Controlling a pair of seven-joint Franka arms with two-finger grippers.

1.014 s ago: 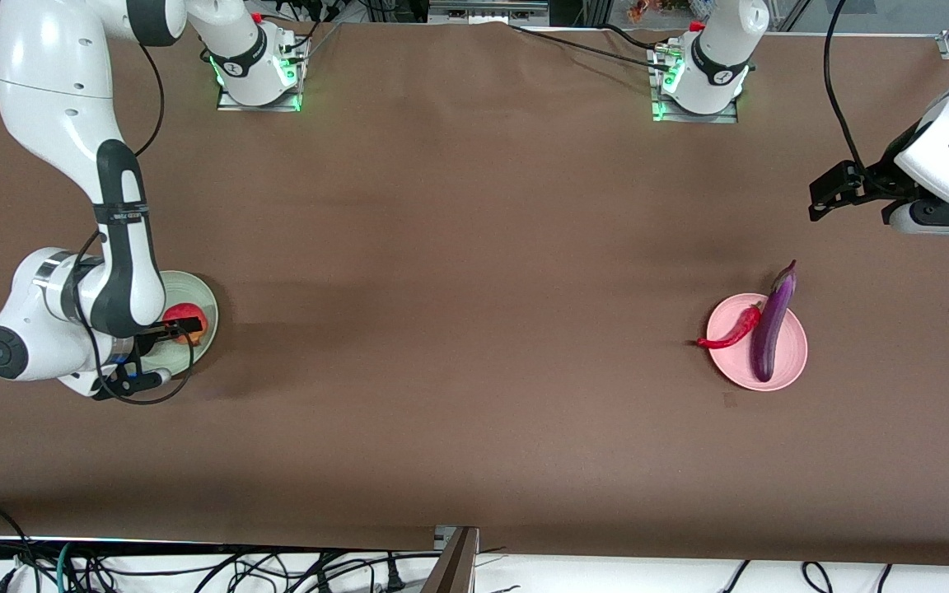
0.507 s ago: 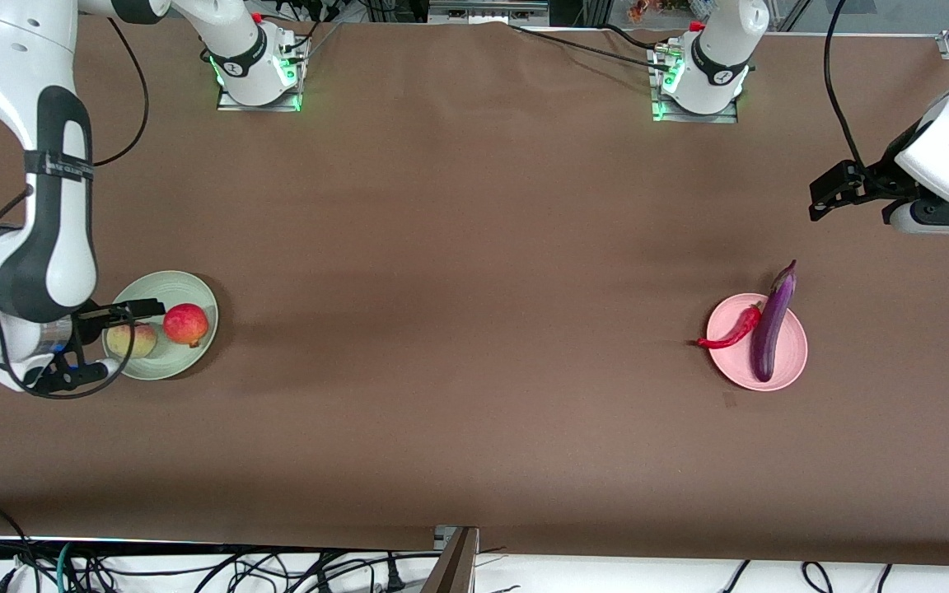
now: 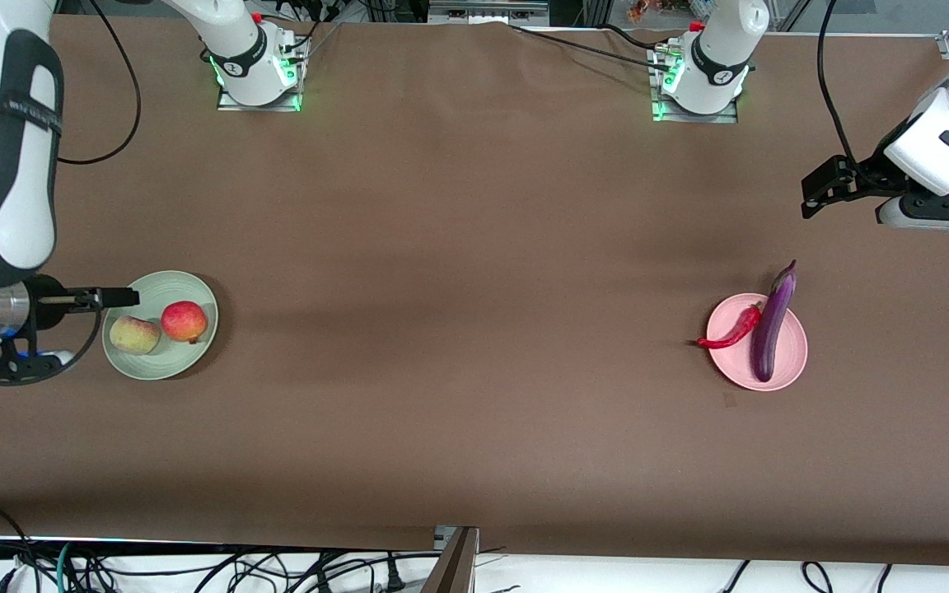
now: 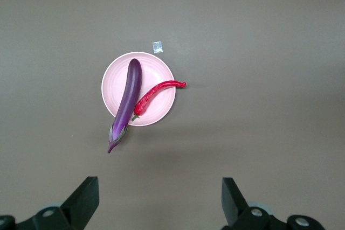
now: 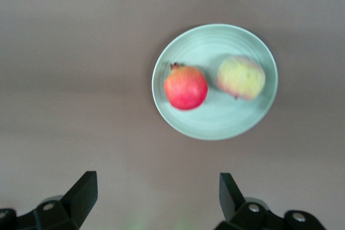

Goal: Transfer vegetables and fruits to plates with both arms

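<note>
A mint green plate point(image 3: 163, 367) point(image 5: 215, 125) near the right arm's end holds a yellow-pink peach point(image 3: 134, 335) point(image 5: 241, 77) and a red-orange fruit point(image 3: 184, 321) point(image 5: 185, 88) side by side. My right gripper point(image 3: 124, 295) point(image 5: 156, 200) hangs open and empty over that plate's edge. A pink plate point(image 3: 792, 352) point(image 4: 161, 72) near the left arm's end carries a purple eggplant point(image 3: 771, 325) point(image 4: 125, 106) and a red chili point(image 3: 730, 329) point(image 4: 156, 92), both overhanging its rim. My left gripper point(image 3: 812, 196) point(image 4: 160, 203) is open and empty, high above bare table.
The two arm bases point(image 3: 256, 74) point(image 3: 701, 78) stand along the edge farthest from the front camera. A small scrap of tape point(image 3: 729, 399) point(image 4: 157, 47) lies on the brown table beside the pink plate. Cables point(image 3: 194, 568) hang past the edge nearest the front camera.
My right arm has lifted almost straight up, uncovering both fruits. The left gripper shifted slightly. Nothing on the plates moved.
</note>
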